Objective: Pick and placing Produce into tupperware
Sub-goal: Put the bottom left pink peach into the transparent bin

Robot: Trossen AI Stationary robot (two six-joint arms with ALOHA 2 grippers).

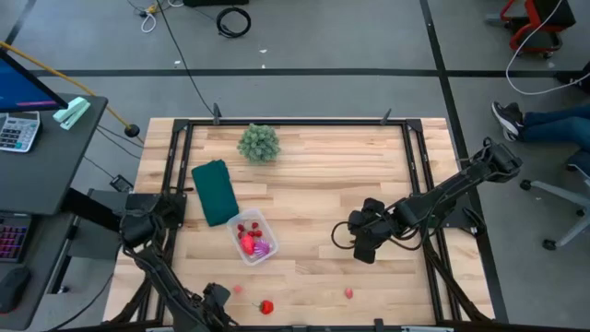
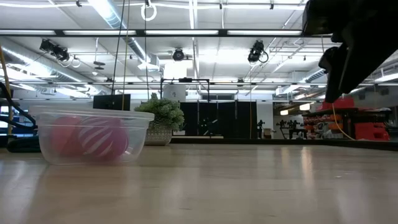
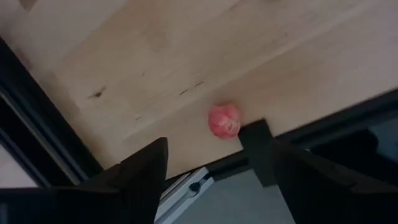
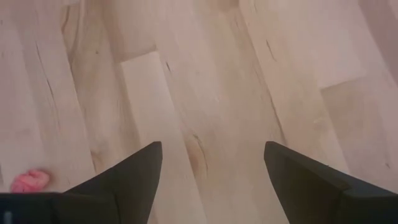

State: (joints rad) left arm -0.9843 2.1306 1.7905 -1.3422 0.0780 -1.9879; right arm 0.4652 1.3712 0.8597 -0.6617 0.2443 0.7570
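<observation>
Produce is split between the tupperware (image 1: 252, 237) and the bare tabletop (image 1: 313, 175). Inside the clear container, which sits left of centre just beside the dark green flat piece (image 1: 215, 192), red pieces (image 1: 247, 240) and a purple piece (image 1: 262, 248) are seen; from the low view a pink ball (image 2: 63, 138) and a striped piece (image 2: 102, 138) are made out through its wall. Three pieces lie loose near the front edge: a pale pink one (image 1: 238, 290), a red one with a green top (image 1: 266, 307), and a pink one (image 1: 349, 293) further to the right.

The left gripper (image 1: 218, 300) is held low at the front edge, its jaws spread apart and empty, with the pale pink piece (image 3: 224, 121) just beyond one fingertip. The right gripper (image 1: 365, 247) is held above the tabletop right of centre, jaws released and empty, with a pink piece (image 4: 29, 180) seen off to one side. A bushy pale-green plant (image 1: 259, 143) stands near the far edge.
</observation>
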